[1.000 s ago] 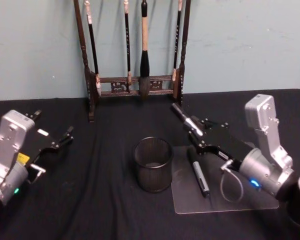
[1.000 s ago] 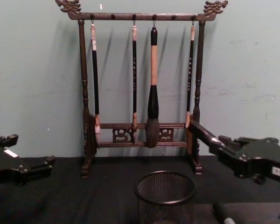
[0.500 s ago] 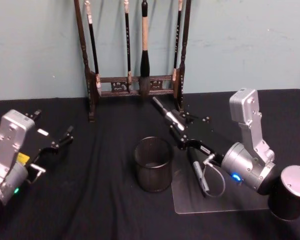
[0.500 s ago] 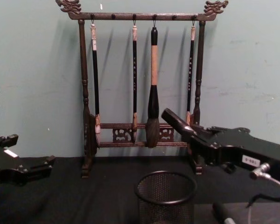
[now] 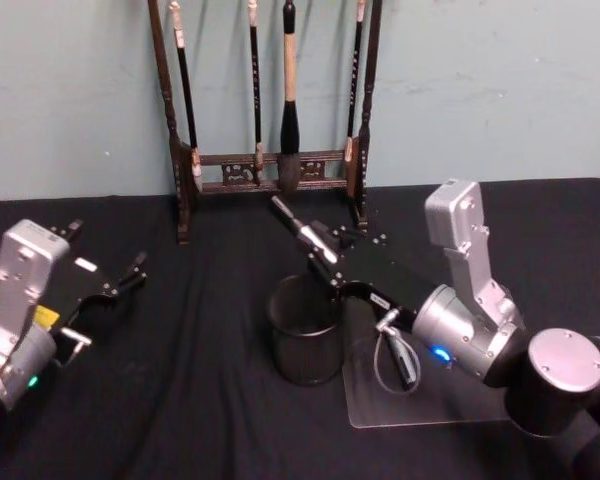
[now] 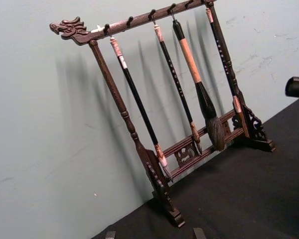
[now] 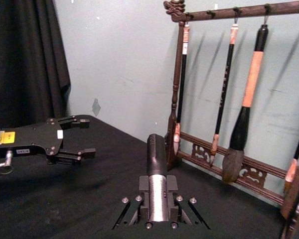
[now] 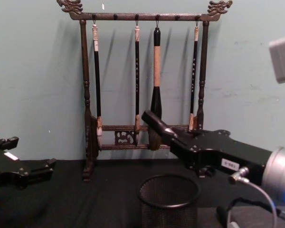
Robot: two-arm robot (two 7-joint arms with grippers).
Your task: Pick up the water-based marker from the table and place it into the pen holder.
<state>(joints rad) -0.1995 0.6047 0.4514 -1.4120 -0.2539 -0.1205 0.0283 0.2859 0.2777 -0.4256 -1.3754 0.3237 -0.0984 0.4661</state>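
Head view: right gripper (image 5: 330, 263) pinching marker (image 5: 300, 230) above pen holder (image 5: 302, 345); a second ago it hung over clear mat (image 5: 460, 405), further right. Left gripper (image 5: 108, 247) parked far left, fingers spread.

Right wrist view: marker (image 7: 156, 159) held near level, not tipped down. Released like this, it likely bridges rim or rolls onto table (image 5: 210, 420).

Chest view: cap end points at brush rack (image 8: 85, 95); overshoot could knock hanging brushes.
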